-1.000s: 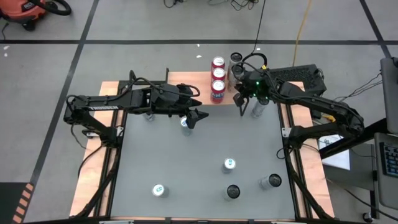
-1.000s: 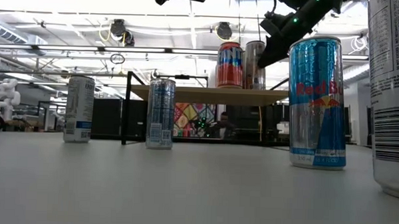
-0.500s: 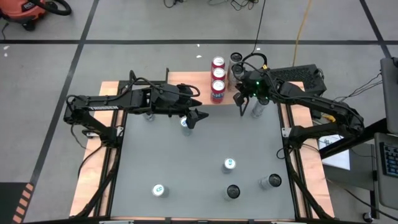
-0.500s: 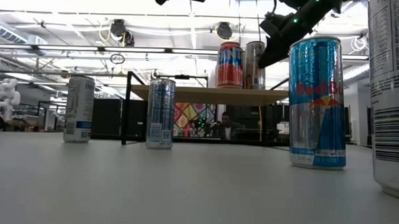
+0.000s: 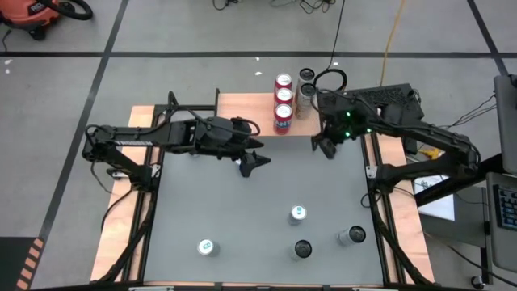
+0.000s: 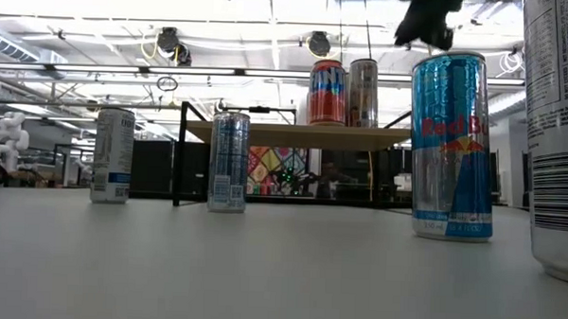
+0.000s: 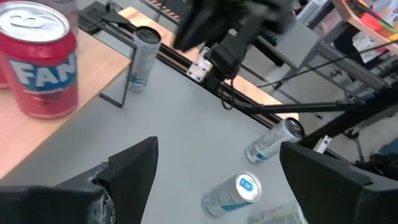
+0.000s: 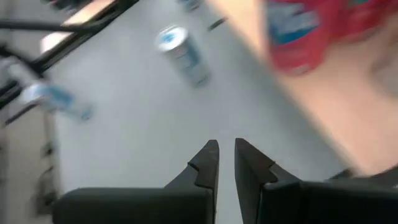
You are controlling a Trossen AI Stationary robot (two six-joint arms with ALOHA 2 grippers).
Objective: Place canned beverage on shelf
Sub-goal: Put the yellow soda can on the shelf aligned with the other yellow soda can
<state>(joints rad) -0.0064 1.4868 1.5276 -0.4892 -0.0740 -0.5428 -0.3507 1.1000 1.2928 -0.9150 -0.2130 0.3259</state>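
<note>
The shelf [image 5: 242, 109] stands at the table's far middle on thin black legs. On its wooden top stand three red cans [image 5: 283, 95] in a row and two slim silver cans [image 5: 304, 89]; both kinds also show in the low view, the red [image 6: 327, 93] and the silver [image 6: 363, 92]. My right gripper [image 5: 321, 147] hovers off the shelf's right end, its fingers [image 8: 208, 163] almost together and empty. My left gripper [image 5: 255, 160] hovers in front of the shelf, wide open and empty [image 7: 217, 186]. A slim can [image 7: 142, 59] stands on the table by the shelf's right leg.
Several loose cans stand on the near half of the table [image 5: 297, 212], [image 5: 208, 247], [image 5: 302, 249], [image 5: 351, 235]. Two more stand near the shelf's front in the low view [image 6: 113, 155], [image 6: 229, 162]. Black rails and pale side boards [image 5: 141, 115] edge the table.
My right gripper has drawn away from the silver cans on the shelf, going up and toward the table's near edge. My left gripper has shifted a little toward the near edge. The cans on the shelf have stayed upright.
</note>
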